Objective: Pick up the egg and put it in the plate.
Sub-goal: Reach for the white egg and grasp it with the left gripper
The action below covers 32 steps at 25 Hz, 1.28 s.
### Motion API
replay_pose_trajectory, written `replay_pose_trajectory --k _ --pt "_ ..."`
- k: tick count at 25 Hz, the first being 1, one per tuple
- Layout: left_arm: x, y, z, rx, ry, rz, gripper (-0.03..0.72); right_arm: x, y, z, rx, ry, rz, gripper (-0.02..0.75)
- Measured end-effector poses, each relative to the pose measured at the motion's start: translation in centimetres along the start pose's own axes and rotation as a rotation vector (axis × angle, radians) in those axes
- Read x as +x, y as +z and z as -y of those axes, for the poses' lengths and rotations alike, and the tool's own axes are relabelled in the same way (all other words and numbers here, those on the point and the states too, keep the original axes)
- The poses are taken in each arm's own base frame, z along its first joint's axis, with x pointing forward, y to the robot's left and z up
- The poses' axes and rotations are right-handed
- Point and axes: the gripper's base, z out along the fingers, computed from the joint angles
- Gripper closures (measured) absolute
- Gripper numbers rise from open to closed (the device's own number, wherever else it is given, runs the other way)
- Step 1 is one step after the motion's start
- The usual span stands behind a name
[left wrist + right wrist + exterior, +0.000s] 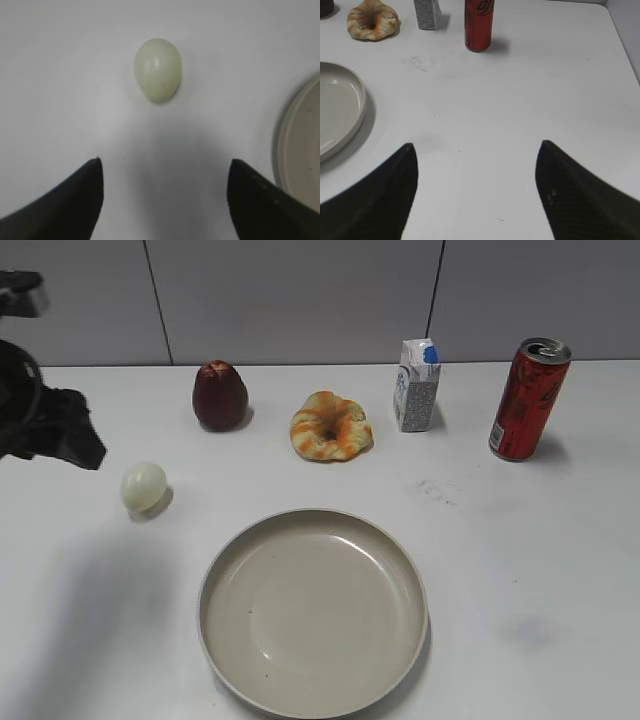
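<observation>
The pale cream-green egg (pixel 143 486) lies on the white table left of the plate, and also shows in the left wrist view (pixel 158 70). The large beige plate (pixel 220 570) sits at front centre; its rim shows in the left wrist view (pixel 280 135) and the right wrist view (pixel 359 105). My left gripper (pixel 164 172) is open and empty, held above the table with the egg ahead of its fingertips. In the exterior view only the left arm's black body (pixel 45 425) shows, left of the egg. My right gripper (pixel 477 150) is open and empty over bare table right of the plate.
Along the back stand a dark red apple (pixel 220 395), a ring-shaped pastry (pixel 331 427), a small milk carton (pixel 417 385) and a red soda can (pixel 528 398). The table's right edge (pixel 624 45) shows in the right wrist view.
</observation>
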Motion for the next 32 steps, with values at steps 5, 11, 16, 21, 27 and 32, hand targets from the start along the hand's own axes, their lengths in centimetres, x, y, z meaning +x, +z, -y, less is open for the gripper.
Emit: replay_pose_trajectory --k 5,11,16,21,27,32 --pt "-2.7 4.2 0.7 0.021 0.023 -0.068 0.100 0.0 0.0 0.0 0.000 0.000 0.000 0.183" --pt "-4.3 8.0 -0.5 -0.031 0.050 -0.130 0.100 0.0 0.0 0.0 0.000 0.000 0.000 0.183" --pt "-4.8 10.1 -1.0 -0.047 0.063 -0.162 0.100 0.0 0.0 0.0 0.000 0.000 0.000 0.183" --pt "-4.8 12.1 -1.4 -0.051 0.063 -0.194 0.100 0.0 0.0 0.0 0.000 0.000 0.000 0.183" --pt "-4.8 13.8 -1.6 -0.052 0.060 -0.207 0.100 0.0 0.0 0.0 0.000 0.000 0.000 0.183" --pt "-4.3 15.1 -1.8 -0.049 0.056 -0.240 0.100 0.0 0.0 0.0 0.000 0.000 0.000 0.183"
